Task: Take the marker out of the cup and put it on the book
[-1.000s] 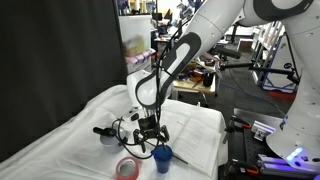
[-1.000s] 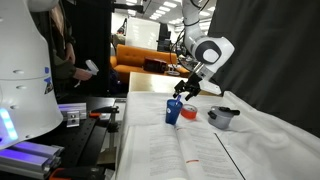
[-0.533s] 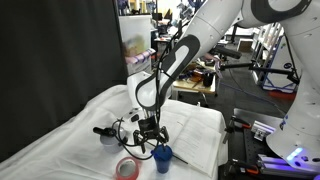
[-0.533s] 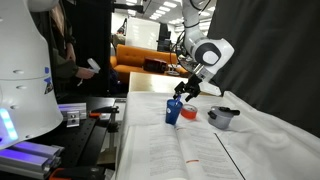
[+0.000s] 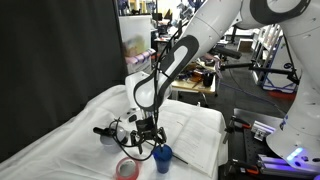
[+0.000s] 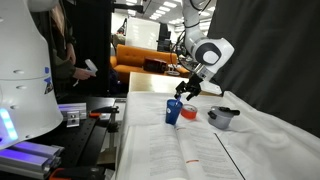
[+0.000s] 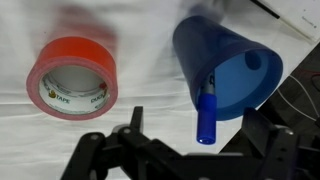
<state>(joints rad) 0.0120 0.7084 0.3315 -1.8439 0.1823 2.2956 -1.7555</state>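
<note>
Your end effector point(image 5: 149, 143) hangs empty, jaws spread wide, just above the cup. The book point(image 6: 185, 150) lies open along one edge of the desk point(image 5: 80, 135). The cup point(image 7: 225, 70) stands just beside it, further from that edge, with the marker point(image 7: 206, 118) leaning inside, its end poking over the rim. You're at the reach-in step, I'd judge. Next, centre the jaws on that exposed end, descend and close.

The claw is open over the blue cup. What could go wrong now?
The claw could knock the cup over, since it hangs close above it. The marker is thin and leans to one side, so it may slip. The tape ring sits close and might get bumped.
</note>
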